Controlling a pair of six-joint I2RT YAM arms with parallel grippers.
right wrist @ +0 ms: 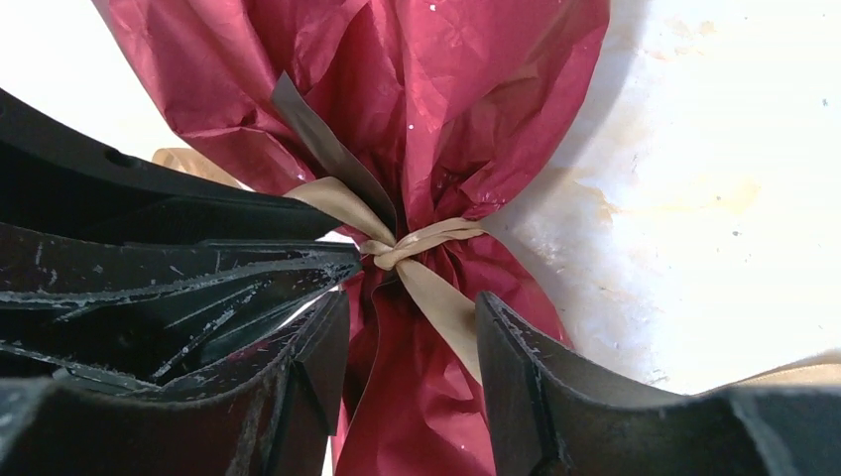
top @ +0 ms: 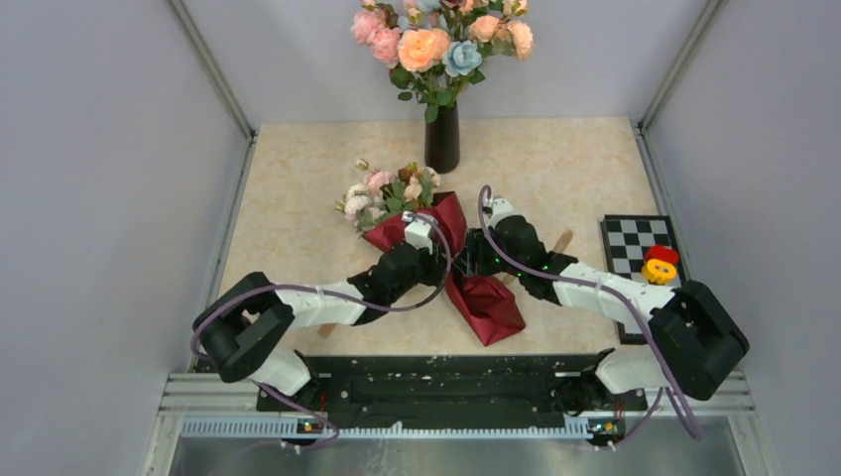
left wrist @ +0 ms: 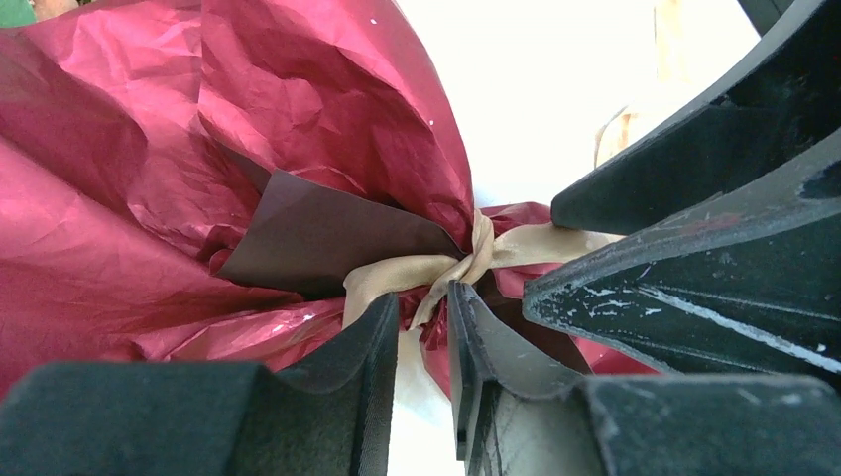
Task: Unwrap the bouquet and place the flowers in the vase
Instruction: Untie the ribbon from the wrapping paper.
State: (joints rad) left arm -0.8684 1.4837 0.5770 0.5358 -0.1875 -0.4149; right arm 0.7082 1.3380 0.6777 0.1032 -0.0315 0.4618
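From the camera above, you see the bouquet (top: 488, 302) lying slantwise in the middle of the tabletop (top: 555, 169). Its flowers (top: 387, 193) point to the upper left and its paper tail to the lower centre. The vase (top: 442, 134) stands right behind them at the top centre and already carries big bright blooms (top: 436, 45). Both arms meet over the narrow waist of the bundle, because the ribbon is tied there. The left end effector (top: 448, 264) and the right end effector (top: 478, 260) are very close together.

In the left wrist view, the ribbon (left wrist: 436, 268) has its knot in the centre, just above your left fingers (left wrist: 382, 337). The jaws stand only a little apart. One strand drops into the slit, but it does not look clamped.

In the right wrist view, the jaws are clearly open, one on each side of the paper stem below the knot. A ribbon tail runs down between them, close to the finger at the lower right, and nothing is gripped. I judge that the knot is not yet undone. Your next pull should take a free tail, not the paper.
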